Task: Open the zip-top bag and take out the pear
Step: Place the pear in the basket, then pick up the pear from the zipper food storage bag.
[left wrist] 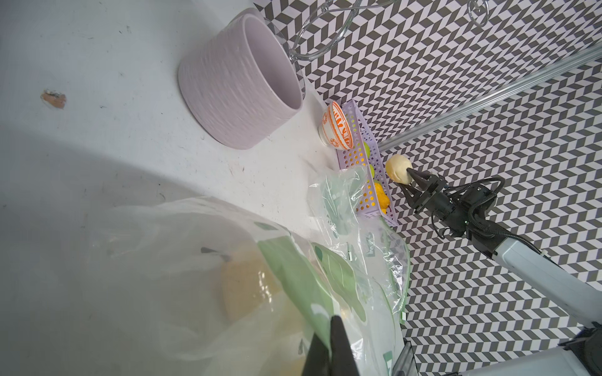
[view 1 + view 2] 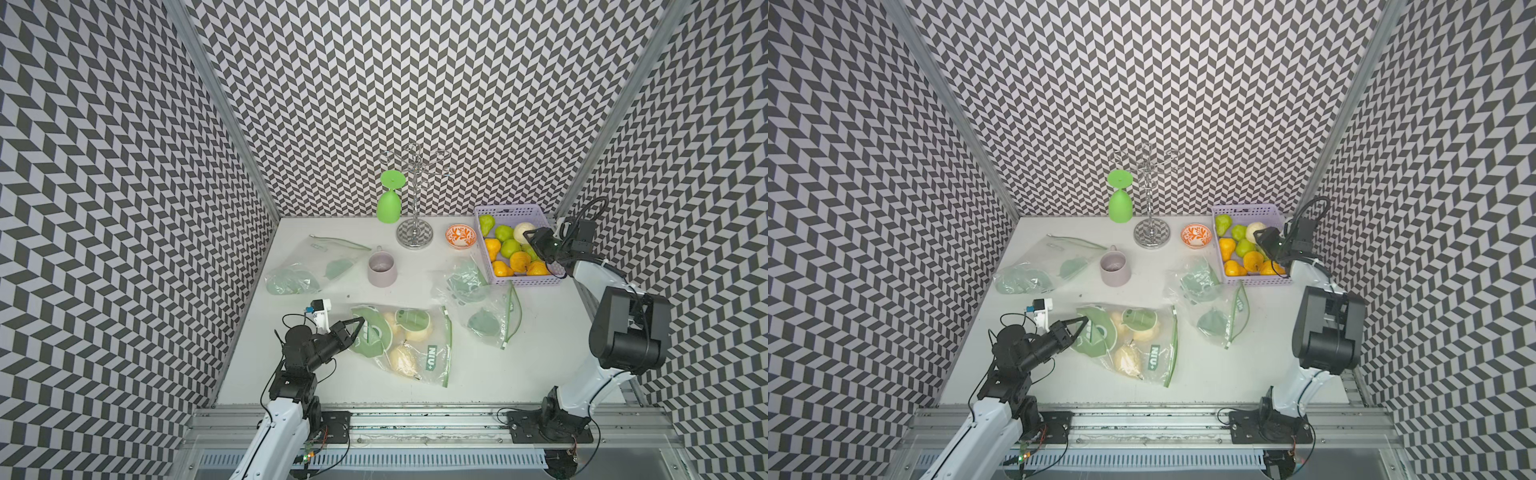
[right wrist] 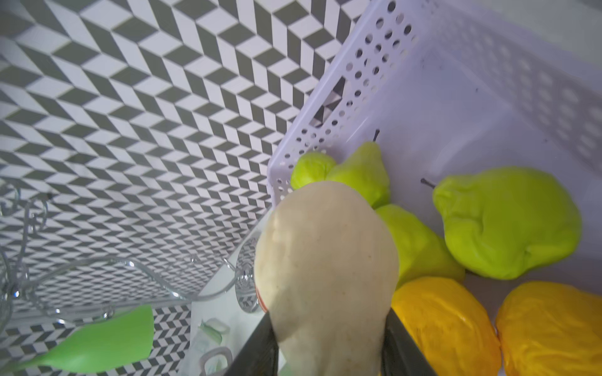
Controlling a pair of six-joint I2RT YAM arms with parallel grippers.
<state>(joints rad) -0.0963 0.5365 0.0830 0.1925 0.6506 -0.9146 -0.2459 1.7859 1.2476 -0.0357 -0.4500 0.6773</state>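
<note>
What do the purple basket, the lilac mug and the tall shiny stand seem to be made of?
Basket: moulded plastic, matte lilac; thin walls punched with regular round holes. Mug: probably ceramic, matte, with fine ribbing around a thick wall. Stand: metal, likely chromed; bright mirror reflections on its pole and base.

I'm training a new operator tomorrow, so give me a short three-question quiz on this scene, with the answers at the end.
1. True or false: the left gripper is shut on the filled zip-top bag.
2. The pale pear between the fingers of the right gripper hangs over: A the zip-top bag, B the lilac basket, C the left gripper.
3. What colour is the upside-down glass beside the metal rack?
Key: 1 true; 2 B; 3 green.
</note>
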